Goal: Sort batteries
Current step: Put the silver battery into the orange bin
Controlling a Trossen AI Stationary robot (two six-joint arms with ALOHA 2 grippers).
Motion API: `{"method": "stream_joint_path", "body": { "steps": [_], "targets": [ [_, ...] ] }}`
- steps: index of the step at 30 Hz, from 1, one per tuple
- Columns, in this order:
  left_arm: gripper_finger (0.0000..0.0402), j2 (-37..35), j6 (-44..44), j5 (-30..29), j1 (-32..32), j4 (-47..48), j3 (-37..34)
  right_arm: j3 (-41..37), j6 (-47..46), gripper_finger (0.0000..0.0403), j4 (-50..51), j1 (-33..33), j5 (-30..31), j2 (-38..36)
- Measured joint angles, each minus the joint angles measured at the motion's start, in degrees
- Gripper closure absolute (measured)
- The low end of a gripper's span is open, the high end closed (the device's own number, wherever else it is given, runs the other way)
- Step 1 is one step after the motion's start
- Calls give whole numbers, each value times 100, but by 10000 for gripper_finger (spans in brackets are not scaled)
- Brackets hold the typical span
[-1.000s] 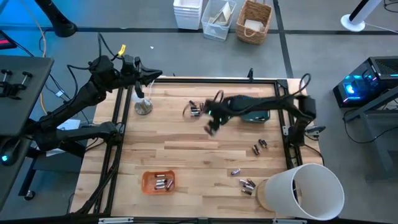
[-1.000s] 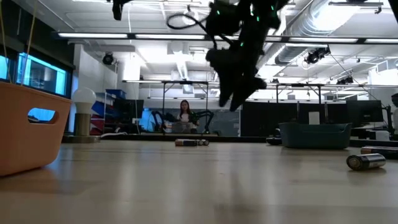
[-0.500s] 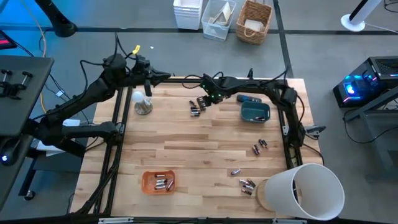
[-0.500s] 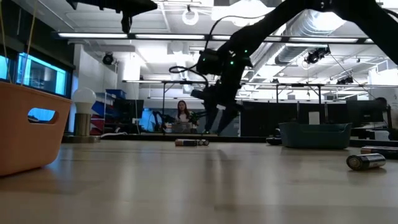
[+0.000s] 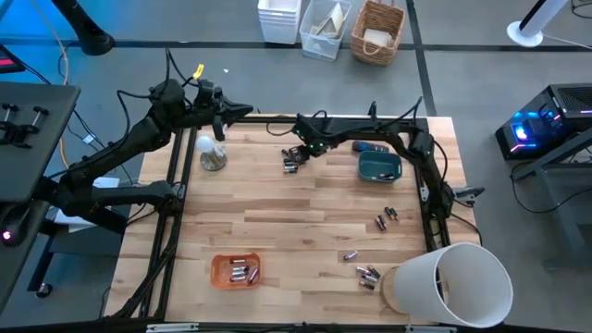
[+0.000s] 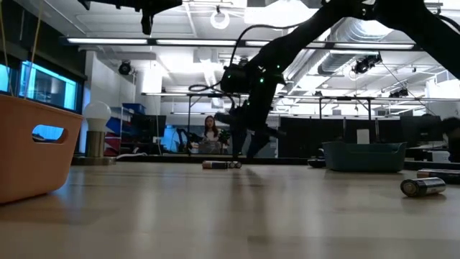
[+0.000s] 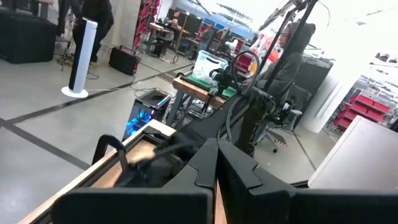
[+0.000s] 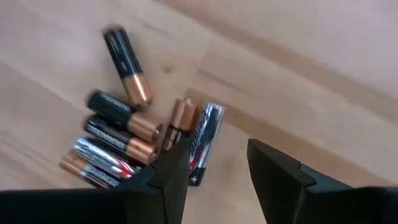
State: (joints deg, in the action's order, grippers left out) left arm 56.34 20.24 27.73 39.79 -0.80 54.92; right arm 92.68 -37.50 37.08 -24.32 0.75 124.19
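Observation:
Several batteries (image 8: 124, 140) lie in a loose cluster on the wooden table near its far edge; the cluster also shows in the high view (image 5: 291, 163) and the low view (image 6: 221, 165). My right gripper (image 8: 217, 158) is open and empty just above the cluster's edge, with a silver battery (image 8: 203, 140) beside one fingertip; it also shows in the high view (image 5: 302, 151). More batteries lie at the right (image 5: 386, 218) and near right (image 5: 368, 274). An orange tray (image 5: 218, 270) holds several batteries. My left gripper (image 5: 236, 112) is shut and empty, raised over the far left corner.
A teal bin (image 5: 379, 168) stands right of my right gripper. A white bucket (image 5: 453, 287) lies at the near right corner. A bulb-like object on a round base (image 5: 212, 154) stands at the far left. One battery (image 6: 422, 187) lies close to the low camera.
My right gripper has gone from the table's middle toward the far edge and a little left, and has come down close over the battery cluster. My left gripper has shifted slightly toward the table's right. No battery has moved.

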Motion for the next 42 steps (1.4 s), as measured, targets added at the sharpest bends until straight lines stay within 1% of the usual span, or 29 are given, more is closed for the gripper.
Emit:
{"method": "stream_joint_path", "body": {
  "steps": [5,11,13,15,17,19,20,25,29,30,32,36,37,38,40,42],
  "targets": [
    [401,0,-87,0,0,0,0,-6,-306,247,-40,81,-20,144],
    [401,0,-91,7,0,7,0,24,-584,247,49,189,296,265],
    [402,0,-92,9,0,7,0,26,-320,253,126,234,399,297],
    [401,0,-139,12,0,5,0,31,5,270,252,272,491,305],
    [402,-21,-230,15,0,9,0,13,257,306,384,322,579,310],
    [402,-91,-259,24,23,-26,0,-20,520,361,519,361,568,272],
    [402,-139,-262,26,50,-63,0,-38,694,369,676,394,549,240],
    [402,-412,-286,26,237,-33,4,-127,1162,370,1138,580,535,-236],
    [401,-580,-288,26,340,18,4,-72,1559,370,788,713,554,-1003],
    [401,-600,-282,24,344,45,4,-72,1742,370,671,752,442,-1139],
    [401,-605,-198,25,343,128,4,-81,2159,370,220,841,10,-1307],
    [401,-599,-80,24,341,418,4,-69,2838,370,-894,1138,-1635,-1503],
    [401,-595,-42,24,333,539,4,-65,2949,370,-1080,1238,-1925,-1502],
    [402,-595,17,24,323,661,4,-65,3041,370,-1216,1358,-2151,-1452],
    [402,-597,64,23,288,892,4,-74,3203,370,-1375,1629,-2414,-1307],
    [401,-607,3,22,218,1152,4,-85,3244,370,-1502,1969,-2480,-1156]
  ]
}}
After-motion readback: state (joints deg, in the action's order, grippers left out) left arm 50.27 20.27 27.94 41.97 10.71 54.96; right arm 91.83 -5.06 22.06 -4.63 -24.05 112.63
